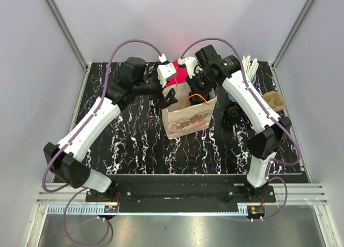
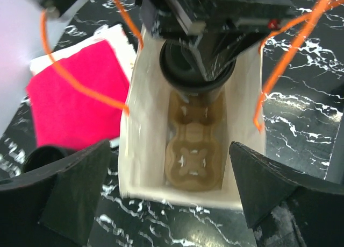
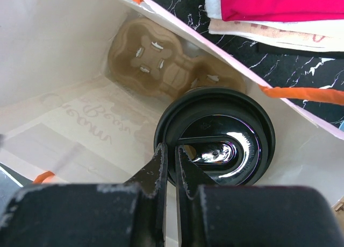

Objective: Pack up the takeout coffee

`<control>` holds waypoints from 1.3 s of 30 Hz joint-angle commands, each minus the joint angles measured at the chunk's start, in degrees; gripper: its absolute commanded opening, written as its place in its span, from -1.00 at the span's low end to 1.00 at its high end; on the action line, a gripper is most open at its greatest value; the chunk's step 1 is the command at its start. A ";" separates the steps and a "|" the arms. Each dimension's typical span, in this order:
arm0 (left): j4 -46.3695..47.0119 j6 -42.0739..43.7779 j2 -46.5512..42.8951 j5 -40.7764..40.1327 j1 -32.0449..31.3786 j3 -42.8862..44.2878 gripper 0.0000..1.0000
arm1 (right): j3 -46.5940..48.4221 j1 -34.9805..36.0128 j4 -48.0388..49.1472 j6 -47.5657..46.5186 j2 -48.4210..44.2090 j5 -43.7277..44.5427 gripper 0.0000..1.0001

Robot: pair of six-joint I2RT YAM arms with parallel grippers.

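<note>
Coffee cup (image 3: 215,131), black-lidded, hangs inside the paper bag (image 1: 185,120) at mid-table. The right gripper (image 3: 171,166) pinches its lid rim with narrow fingers, above the cardboard carrier (image 2: 193,150). The left gripper (image 2: 172,177) stands wide at the bag's mouth. Next, probably: seat it in a carrier well, then release. Black marbled table (image 1: 134,145); pale grey walls (image 1: 32,69).
</note>
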 commanded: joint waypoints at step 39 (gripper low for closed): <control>-5.76 9.38 15.62 10.54 2.44 7.69 0.98 | -2.96 0.46 3.68 -1.92 -4.02 0.12 -1.00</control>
